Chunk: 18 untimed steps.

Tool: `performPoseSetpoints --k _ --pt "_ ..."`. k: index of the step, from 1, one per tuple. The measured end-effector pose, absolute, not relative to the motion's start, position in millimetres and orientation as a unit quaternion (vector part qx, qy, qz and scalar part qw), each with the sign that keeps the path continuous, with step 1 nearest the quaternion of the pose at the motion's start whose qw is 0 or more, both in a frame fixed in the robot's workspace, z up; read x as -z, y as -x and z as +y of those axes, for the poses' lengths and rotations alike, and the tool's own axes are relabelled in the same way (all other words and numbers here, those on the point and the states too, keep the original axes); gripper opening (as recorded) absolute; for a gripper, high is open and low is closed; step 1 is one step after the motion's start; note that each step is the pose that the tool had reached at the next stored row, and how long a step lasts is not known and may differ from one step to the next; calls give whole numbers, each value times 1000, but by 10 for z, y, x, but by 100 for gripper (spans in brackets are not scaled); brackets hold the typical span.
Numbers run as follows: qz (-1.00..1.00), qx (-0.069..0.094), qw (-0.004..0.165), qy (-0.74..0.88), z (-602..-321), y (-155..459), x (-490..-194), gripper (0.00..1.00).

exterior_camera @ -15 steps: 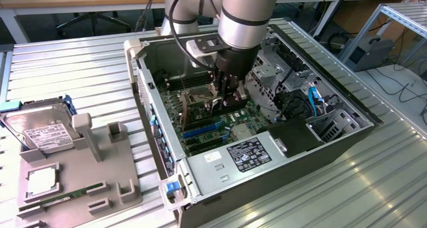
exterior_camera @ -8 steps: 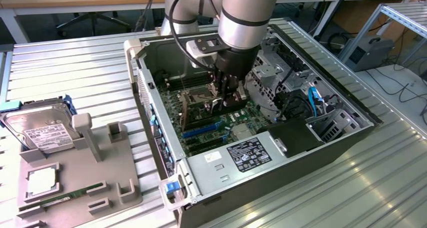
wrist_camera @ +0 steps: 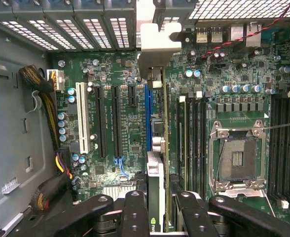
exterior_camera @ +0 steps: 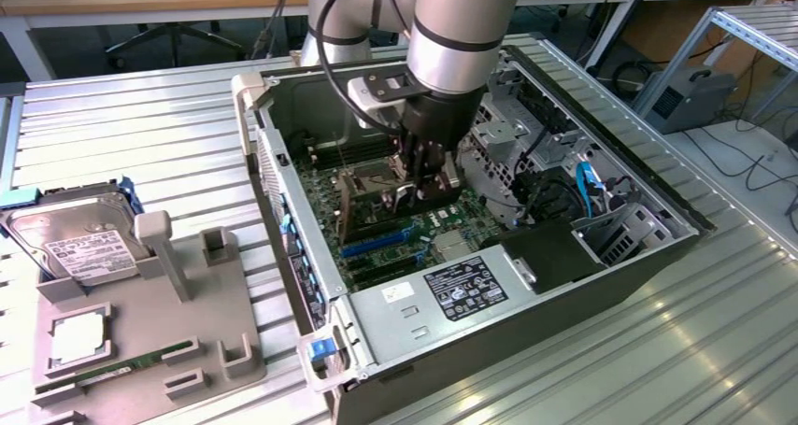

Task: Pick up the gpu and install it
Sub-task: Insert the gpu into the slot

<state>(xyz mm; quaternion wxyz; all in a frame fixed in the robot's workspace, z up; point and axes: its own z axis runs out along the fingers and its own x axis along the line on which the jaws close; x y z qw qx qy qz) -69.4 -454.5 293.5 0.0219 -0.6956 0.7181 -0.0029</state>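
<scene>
gripper (wrist_camera: 160, 198) jaws clamped on gpu (wrist_camera: 155, 168) over motherboard (wrist_camera: 127, 74); we judge slight misalignment with blue pcie slot (wrist_camera: 147, 116) could jam its contacts.

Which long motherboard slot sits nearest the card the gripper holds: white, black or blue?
The long blue plastic slot: the thin dark gpu card, gripped edge-on by the gripper, runs alongside it; the white slot and black slots lie farther aside.
</scene>
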Motion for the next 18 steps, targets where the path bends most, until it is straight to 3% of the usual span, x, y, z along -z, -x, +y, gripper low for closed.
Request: performPoseSetpoints --k 18 --pt "718 3 22 696 -4545 699 -2880 27"
